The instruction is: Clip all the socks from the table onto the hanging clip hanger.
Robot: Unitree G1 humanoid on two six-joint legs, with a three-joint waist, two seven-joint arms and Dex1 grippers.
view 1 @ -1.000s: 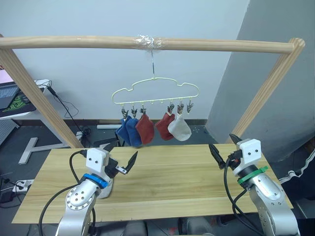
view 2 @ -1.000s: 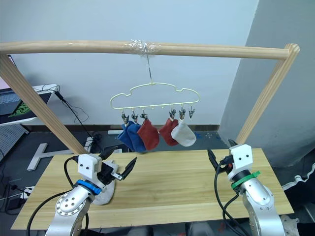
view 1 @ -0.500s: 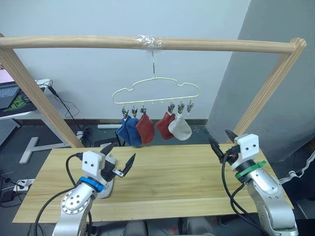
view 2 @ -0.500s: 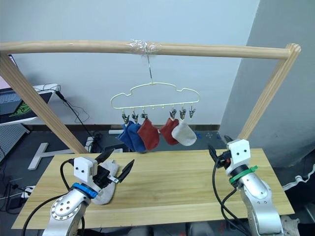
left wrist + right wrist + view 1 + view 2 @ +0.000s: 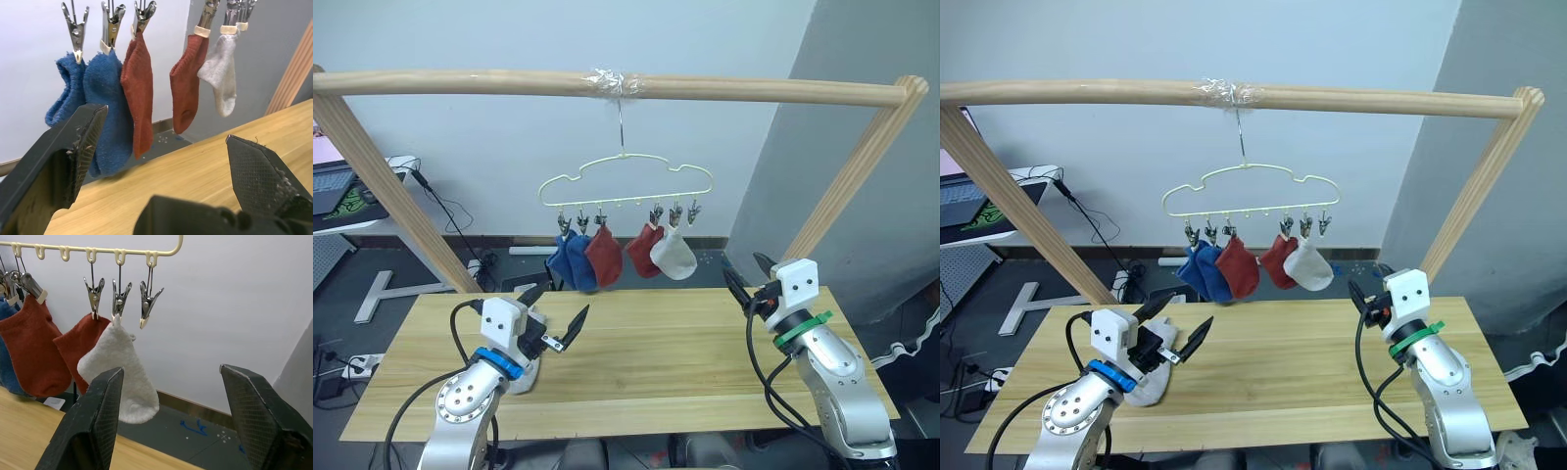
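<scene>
While clip hanger [image 5: 625,182] is hanging from pole [image 5: 607,85], its clip row is running left-right; five socks [image 5: 604,255] are dangling toes down. Sixth, light grey sock [image 5: 1147,377] is lying on table [image 5: 675,362] under my left gripper [image 5: 558,315], fingers spread. Right gripper [image 5: 741,277] is hovering open, empty. Right wrist view is showing free end clip [image 5: 147,303].

A wooden pole frame [image 5: 607,84] is seen spanning the scene, its crossbar wrapped with clear tape [image 5: 617,82] at the middle. A laptop [image 5: 331,188] is set on a side desk (far left), cables [image 5: 445,217] trailing to the floor.
</scene>
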